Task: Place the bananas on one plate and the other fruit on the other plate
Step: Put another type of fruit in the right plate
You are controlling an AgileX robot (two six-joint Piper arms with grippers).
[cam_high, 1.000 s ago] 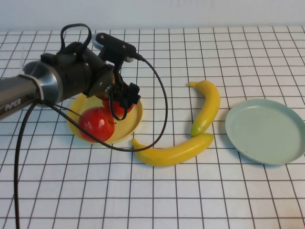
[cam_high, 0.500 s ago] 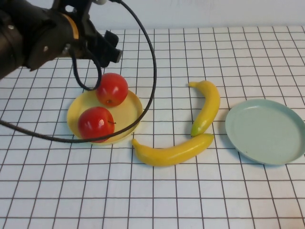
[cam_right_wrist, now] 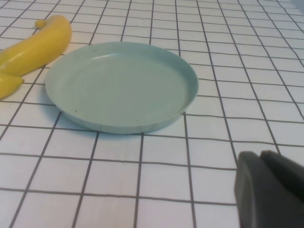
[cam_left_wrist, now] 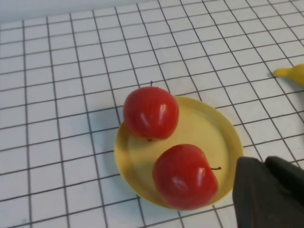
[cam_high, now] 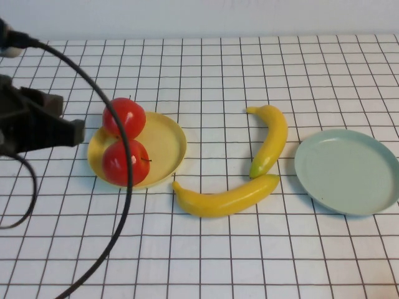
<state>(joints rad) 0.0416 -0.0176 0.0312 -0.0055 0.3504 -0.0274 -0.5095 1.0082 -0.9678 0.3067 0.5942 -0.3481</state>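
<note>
Two red apples (cam_high: 124,117) (cam_high: 126,162) sit on the yellow plate (cam_high: 163,144), the far one at its rim. They also show in the left wrist view (cam_left_wrist: 151,112) (cam_left_wrist: 184,176) on the yellow plate (cam_left_wrist: 209,135). Two bananas (cam_high: 271,140) (cam_high: 227,198) lie on the table between the plates. The mint plate (cam_high: 347,171) is empty at the right. My left gripper (cam_high: 65,129) is shut and empty, left of the yellow plate. My right gripper (cam_right_wrist: 270,190) is shut and empty near the mint plate (cam_right_wrist: 121,85), out of the high view.
The left arm's black cable (cam_high: 121,187) loops across the apples and down over the front left of the table. A banana (cam_right_wrist: 38,45) lies just left of the mint plate in the right wrist view. The table is a white grid cloth.
My left gripper has drawn back from the second apple, leftward off the yellow plate. That apple has shifted left to the plate's far rim.
</note>
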